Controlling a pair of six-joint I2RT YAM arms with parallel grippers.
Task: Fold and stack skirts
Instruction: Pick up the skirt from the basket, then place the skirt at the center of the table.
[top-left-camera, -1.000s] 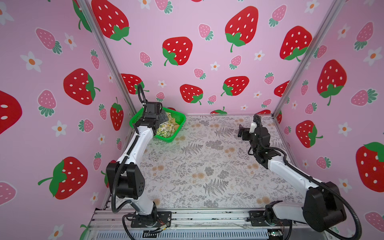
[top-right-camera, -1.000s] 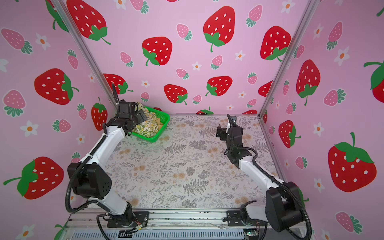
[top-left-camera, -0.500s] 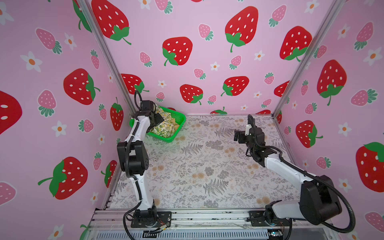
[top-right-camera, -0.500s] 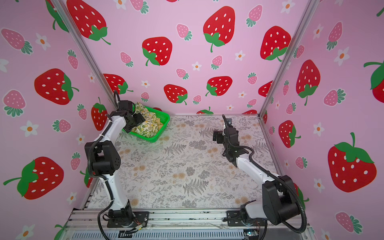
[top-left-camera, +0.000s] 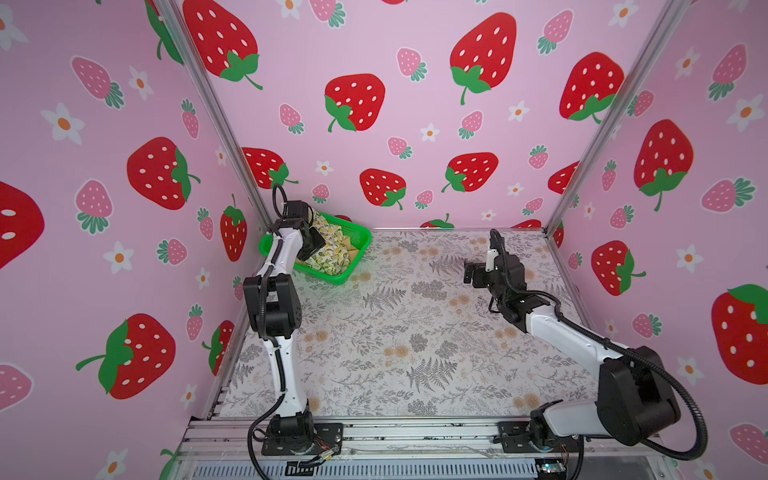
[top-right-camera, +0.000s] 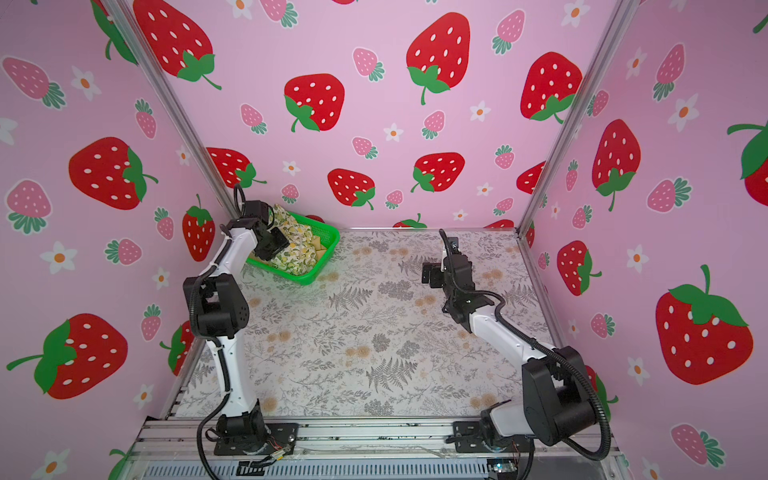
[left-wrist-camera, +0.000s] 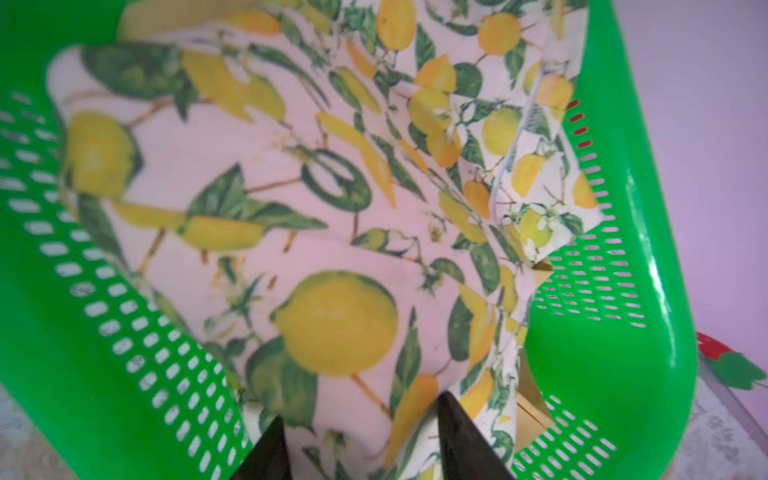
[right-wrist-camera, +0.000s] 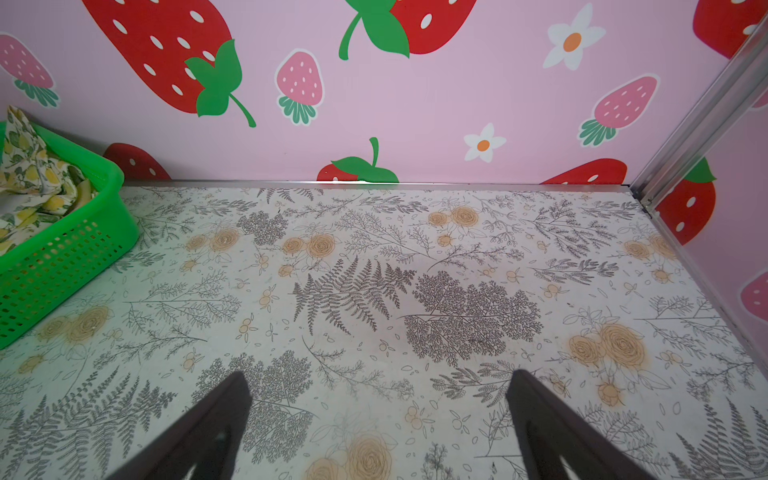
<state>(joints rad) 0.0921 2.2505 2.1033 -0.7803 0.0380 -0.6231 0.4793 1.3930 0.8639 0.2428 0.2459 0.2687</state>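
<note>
Pickup: left claw straddles lemon skirt, 10 o'clock basket, clamp unclear; right claw apart. Next: lift onto worktop

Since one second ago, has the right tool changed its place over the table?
Yes. The right tool has gone a little toward the green mesh basket, away from the right corner post.

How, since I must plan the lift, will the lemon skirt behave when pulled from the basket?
Probably floppy: the lemon skirt lies crumpled in folds. Likely to drape and trail over the basket rim. It may drag the tan cloth beneath.
</note>
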